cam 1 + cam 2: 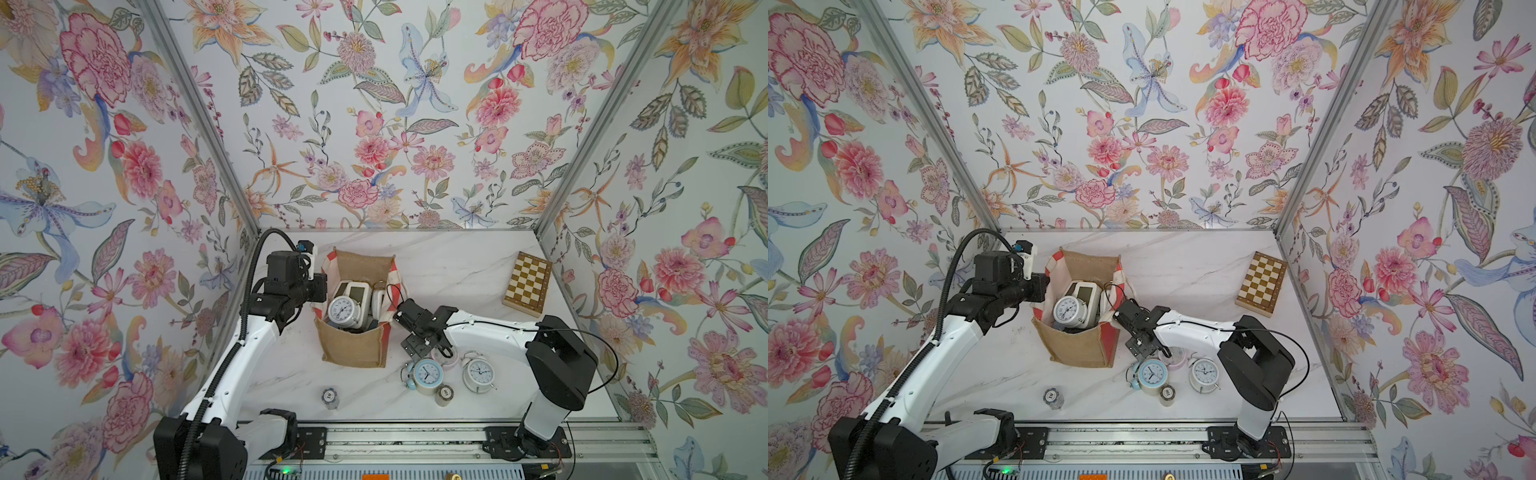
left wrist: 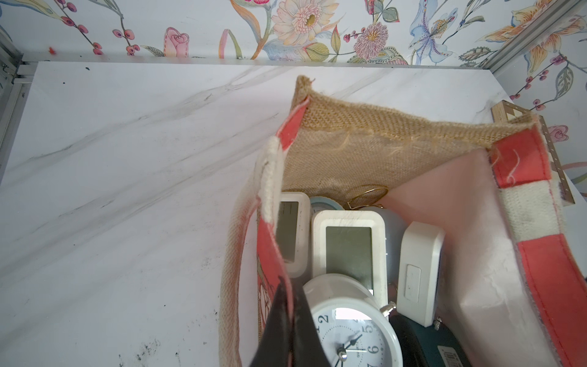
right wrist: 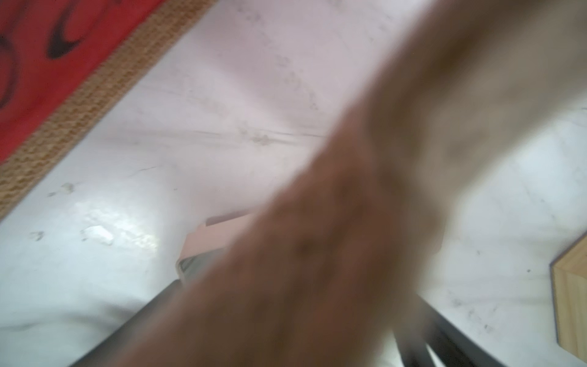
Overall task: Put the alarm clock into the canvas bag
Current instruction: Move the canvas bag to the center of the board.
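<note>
The left end effector (image 2: 287, 311) is seen clamped tight on the rim of the canvas bag (image 1: 353, 349), with the red-striped side panel pinched between its jaws. The right end effector (image 1: 409, 328) is held just beside the bag's opposite side with its jaws spread wide. Nothing can be made out gripped between them, and its wrist view is largely blocked by a blurred tan strap.

The bag is stood upright near the middle of the bench (image 1: 457, 270) with its mouth open. A white round alarm clock (image 1: 344, 311) is laid face up on top of its contents, against a white digital clock (image 2: 347, 251).

Three more alarm clocks are found on the bench near the right arm: a blue clock (image 1: 426, 374), a twin-bell clock (image 1: 478, 372) and a pink clock (image 1: 454, 362), which is partly hidden under the wrist. A chessboard box (image 1: 528, 282) is placed well apart, toward the back right.
</note>
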### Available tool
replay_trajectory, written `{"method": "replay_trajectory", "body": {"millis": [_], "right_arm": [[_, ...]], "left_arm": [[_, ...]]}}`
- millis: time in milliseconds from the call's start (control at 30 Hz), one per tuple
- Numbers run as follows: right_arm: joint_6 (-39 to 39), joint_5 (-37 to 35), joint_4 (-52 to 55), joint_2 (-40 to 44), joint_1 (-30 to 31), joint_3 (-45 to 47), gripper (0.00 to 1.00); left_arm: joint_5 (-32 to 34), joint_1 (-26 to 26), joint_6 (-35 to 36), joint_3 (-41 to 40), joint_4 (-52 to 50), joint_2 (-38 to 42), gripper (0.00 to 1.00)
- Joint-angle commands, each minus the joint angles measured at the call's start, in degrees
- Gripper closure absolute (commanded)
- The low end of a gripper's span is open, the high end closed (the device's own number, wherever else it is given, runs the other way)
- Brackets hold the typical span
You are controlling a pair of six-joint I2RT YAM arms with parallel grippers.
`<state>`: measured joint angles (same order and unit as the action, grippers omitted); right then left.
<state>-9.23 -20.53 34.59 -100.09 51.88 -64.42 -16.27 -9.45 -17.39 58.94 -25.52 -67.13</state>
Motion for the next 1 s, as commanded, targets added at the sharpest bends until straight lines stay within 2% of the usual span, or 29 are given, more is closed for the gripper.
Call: {"method": "replay_trajectory", "body": {"millis": [0,167,300,533,767,867,967], "right_arm": [[0.3,-2.2,0.5,0.2,-3.6,0.8,0.01],[0.1,-0.3,0.5,0.5,-10.7,1.0,0.01],[-2.0,4.5,0.5,2.3,-17.0,1.0,0.0],[-12.1,16.5,-1.1,6.8,-24.3,1.7,0.01],[-17.8,22.6,-5.6,11.1,-25.4,3.9,0.01],[-15.7,28.3,-8.7,13.2,-25.4,5.7,0.01],[-13.2,30.7,-8.9,13.3,-25.2,6.6,0.01]], "left_arm": [[0.0,-0.5,-0.1,2.5,3.0,0.1,0.96],[0.1,-0.4,-0.1,2.2,3.0,0.3,0.96],[0.2,-0.4,0.0,2.2,2.9,0.3,0.96],[0.1,-0.3,0.0,2.3,2.9,0.1,0.96],[-0.2,-0.4,-0.1,1.8,3.4,0.0,0.97],[-1.2,-0.4,-0.3,1.6,4.2,-0.4,0.97],[-1.9,-0.5,-0.6,1.4,4.9,-0.6,0.97]]}}
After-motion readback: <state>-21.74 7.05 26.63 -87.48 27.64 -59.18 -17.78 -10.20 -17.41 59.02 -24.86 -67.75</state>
